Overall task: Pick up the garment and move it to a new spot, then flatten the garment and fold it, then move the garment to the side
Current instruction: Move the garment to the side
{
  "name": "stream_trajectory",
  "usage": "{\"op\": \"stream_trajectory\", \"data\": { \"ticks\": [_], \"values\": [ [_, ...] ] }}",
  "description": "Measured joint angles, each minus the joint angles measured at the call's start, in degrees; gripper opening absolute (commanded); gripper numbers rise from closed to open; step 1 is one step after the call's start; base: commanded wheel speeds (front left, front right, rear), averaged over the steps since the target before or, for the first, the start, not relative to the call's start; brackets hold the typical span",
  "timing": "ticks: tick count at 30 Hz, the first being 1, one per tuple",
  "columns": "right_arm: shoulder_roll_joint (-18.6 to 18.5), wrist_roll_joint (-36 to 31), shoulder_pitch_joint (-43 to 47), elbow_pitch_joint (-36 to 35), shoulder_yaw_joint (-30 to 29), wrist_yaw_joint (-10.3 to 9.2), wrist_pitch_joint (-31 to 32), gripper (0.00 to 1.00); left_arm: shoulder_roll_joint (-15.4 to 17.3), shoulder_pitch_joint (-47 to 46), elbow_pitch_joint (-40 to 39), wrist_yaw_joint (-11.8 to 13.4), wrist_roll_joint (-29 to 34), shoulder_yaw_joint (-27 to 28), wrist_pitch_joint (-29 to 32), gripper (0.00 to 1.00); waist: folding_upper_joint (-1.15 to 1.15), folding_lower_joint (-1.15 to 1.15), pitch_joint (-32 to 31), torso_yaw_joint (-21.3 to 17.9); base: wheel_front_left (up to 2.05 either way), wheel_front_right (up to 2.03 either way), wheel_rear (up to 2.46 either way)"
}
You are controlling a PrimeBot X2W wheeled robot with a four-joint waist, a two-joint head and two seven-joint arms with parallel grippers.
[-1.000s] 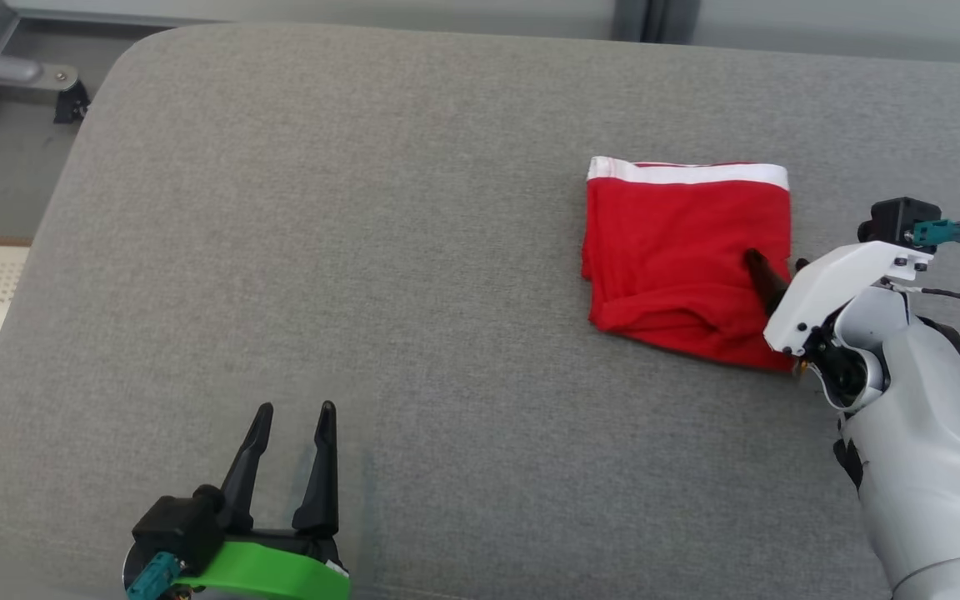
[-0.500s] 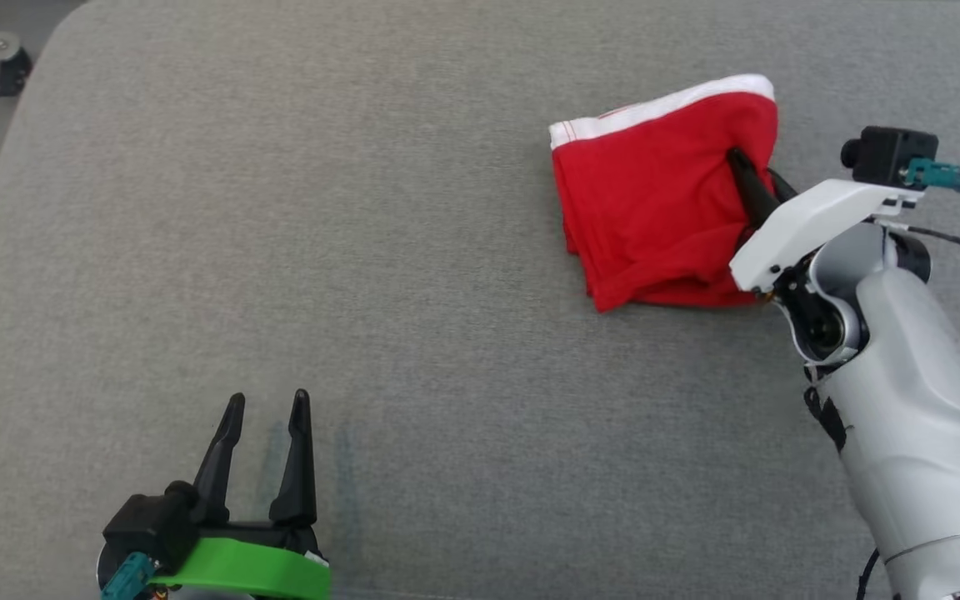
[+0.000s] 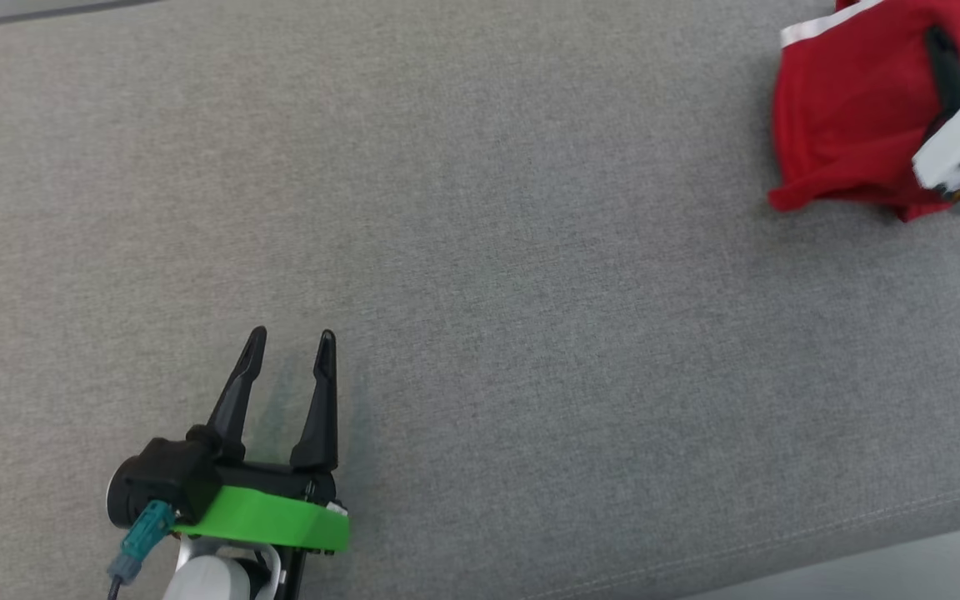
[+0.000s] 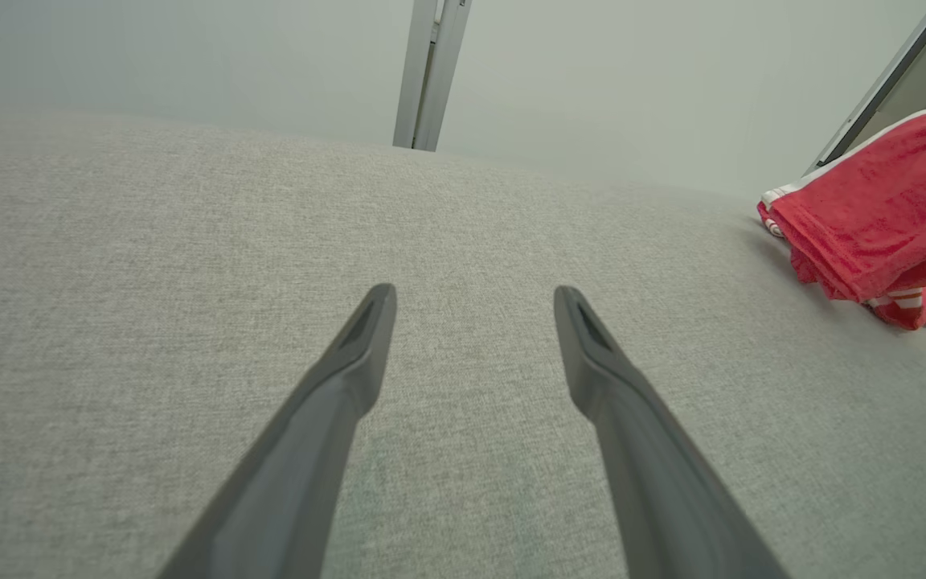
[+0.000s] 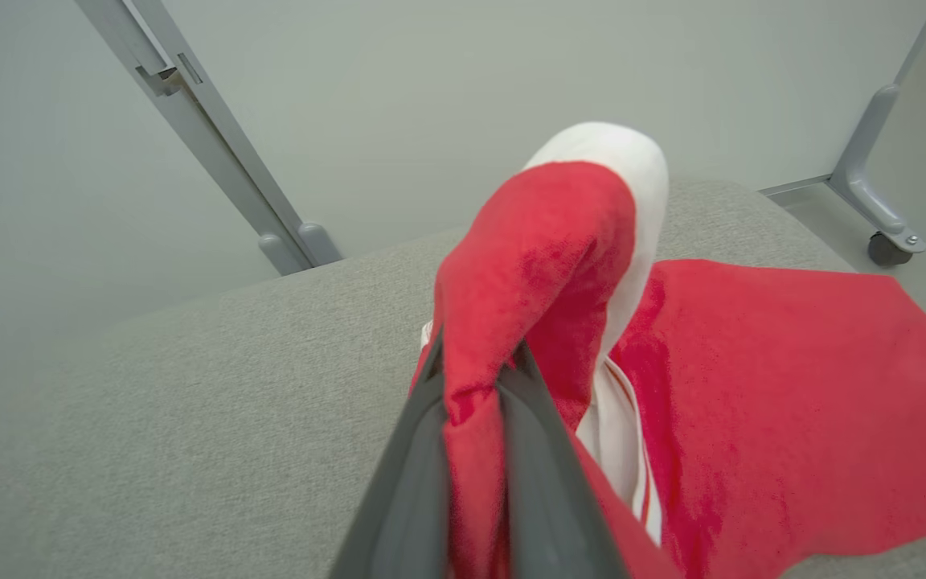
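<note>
Head view: the left arm sits low at the near left, its left pincer (image 3: 292, 333) pointing away over the grey cushion (image 3: 530, 292), both fingers spread wide with nothing between them. At the far right edge the right pincer (image 3: 959, 50) reaches into the one red garment (image 3: 847, 108), which has a white band.

Left wrist view: two dark fingers of the left pincer (image 4: 473, 293) stand apart above bare cushion (image 4: 190, 241). The garment (image 4: 873, 217) hangs at the far right, its lower edge on the cushion.

Right wrist view: the right pincer (image 5: 479, 358) is clamped on a raised fold of the garment (image 5: 768, 402), and the rest drapes down to the cushion (image 5: 190, 402).
</note>
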Motion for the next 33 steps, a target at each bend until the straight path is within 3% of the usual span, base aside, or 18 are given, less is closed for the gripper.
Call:
{"op": "stream_trajectory", "data": {
  "ticks": [8,9,11,12,13,18,22,33],
  "values": [
    [-2.4,-7.5,-6.3,1.4,-8.5,0.01,3.2,0.0,2.0,-2.8,-0.1,0.0,0.1,-1.4,0.0,1.0,0.0,0.0,6.4,-2.2,0.0,0.0,0.0],
    [-2.7,-8.4,-6.9,1.8,-9.6,0.01,3.8,0.04,2.2,-2.9,-0.1,0.0,0.1,-1.3,0.0,1.0,0.0,0.0,7.3,-2.1,0.0,0.0,0.0],
    [-3.5,-9.9,-7.7,2.5,-11.2,0.01,4.7,0.28,2.4,-3.0,-0.1,0.0,0.1,-1.2,0.0,1.0,0.0,0.0,8.8,-1.7,0.0,0.0,0.0],
    [-4.1,-11.1,-7.9,2.8,-12.4,0.01,4.6,0.45,2.5,-3.0,-0.1,0.0,0.1,-1.1,0.0,1.0,0.0,0.01,9.6,-1.4,0.0,0.0,0.0],
    [-4.6,-12.8,-8.3,2.9,-13.6,0.01,4.1,1.0,2.6,-3.0,-0.2,0.0,0.1,-1.0,0.0,1.0,0.0,0.01,10.1,-1.2,0.0,0.0,0.0],
    [-6.4,-20.4,-8.4,3.2,-15.5,0.02,2.1,1.0,2.6,-3.1,-0.2,0.0,0.1,-0.5,-0.2,1.0,0.0,0.0,10.6,0.1,0.0,0.0,0.0],
    [-7.4,-25.0,-6.2,1.4,-11.2,0.03,-2.9,1.0,2.3,-2.4,0.5,0.0,0.1,0.2,-0.1,1.0,0.0,0.0,9.2,0.3,0.0,0.0,0.0],
    [-3.5,-24.6,7.7,-7.9,0.1,0.05,-20.4,1.0,0.4,4.1,0.2,0.0,-0.1,6.0,-0.1,1.0,0.0,0.0,0.0,0.1,0.0,0.0,0.0]
  ]
}}
